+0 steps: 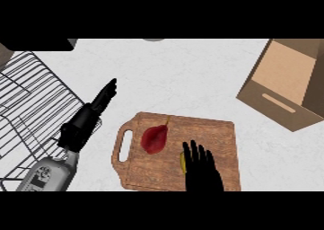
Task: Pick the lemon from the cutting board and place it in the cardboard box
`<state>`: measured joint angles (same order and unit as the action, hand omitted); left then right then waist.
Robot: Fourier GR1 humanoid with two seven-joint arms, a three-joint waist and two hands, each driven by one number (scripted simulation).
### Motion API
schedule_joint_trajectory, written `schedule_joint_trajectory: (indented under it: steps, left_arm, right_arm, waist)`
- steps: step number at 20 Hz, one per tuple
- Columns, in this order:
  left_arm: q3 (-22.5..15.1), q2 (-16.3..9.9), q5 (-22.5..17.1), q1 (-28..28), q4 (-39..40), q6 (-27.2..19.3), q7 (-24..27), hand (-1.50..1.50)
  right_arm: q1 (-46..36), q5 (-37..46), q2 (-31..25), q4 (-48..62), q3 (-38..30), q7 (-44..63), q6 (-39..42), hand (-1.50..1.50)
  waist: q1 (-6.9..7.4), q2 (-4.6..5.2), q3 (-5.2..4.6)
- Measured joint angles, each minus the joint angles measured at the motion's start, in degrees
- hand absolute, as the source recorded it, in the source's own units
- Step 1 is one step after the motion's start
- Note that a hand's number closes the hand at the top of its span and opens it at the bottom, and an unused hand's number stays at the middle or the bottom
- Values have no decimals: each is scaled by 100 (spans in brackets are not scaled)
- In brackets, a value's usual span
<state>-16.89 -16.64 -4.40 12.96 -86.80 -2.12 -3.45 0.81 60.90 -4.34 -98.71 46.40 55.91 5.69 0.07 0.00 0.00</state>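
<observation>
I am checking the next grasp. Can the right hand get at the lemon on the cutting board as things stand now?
Probably yes. The right hand is open right over the lemon, mostly hiding it. The red pear lies apart on the cutting board, so nothing blocks the way.

The left hand (91, 112) is made up of slim black fingers and a black wrist block, behind which a grey forearm (50, 174) with dark panel markings is joined. The right hand (201, 168) is seen as wholly black.
</observation>
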Motion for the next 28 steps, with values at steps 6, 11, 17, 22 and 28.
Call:
schedule_joint_trajectory:
  steps: [6, 11, 17, 22, 28]
  left_arm:
    - [228, 88, 129, -102, -152, 264, -80, 0]
    - [398, 254, 282, -33, -110, 413, -144, 0]
    - [470, 373, 439, -166, -211, 512, -117, 0]
    - [528, 365, 410, -195, -399, 589, -275, 0]
    - [455, 419, 410, -159, -383, 623, -263, 0]
  right_arm:
    - [-152, 228, 192, 584, -243, -145, -57, -150]
    - [-35, 282, 184, 656, -368, -338, -145, 150]
    - [-189, 378, 181, 840, -504, -645, -163, 150]
    - [-249, 143, -693, 715, -386, -2001, -264, 150]
    - [-576, -143, -2195, 300, -81, -4175, -246, 150]
  waist:
    - [-2, -2, 0]
    - [-9, -29, -11]
    - [-4, -58, -24]
    - [42, -39, 9]
    - [218, 10, 37]
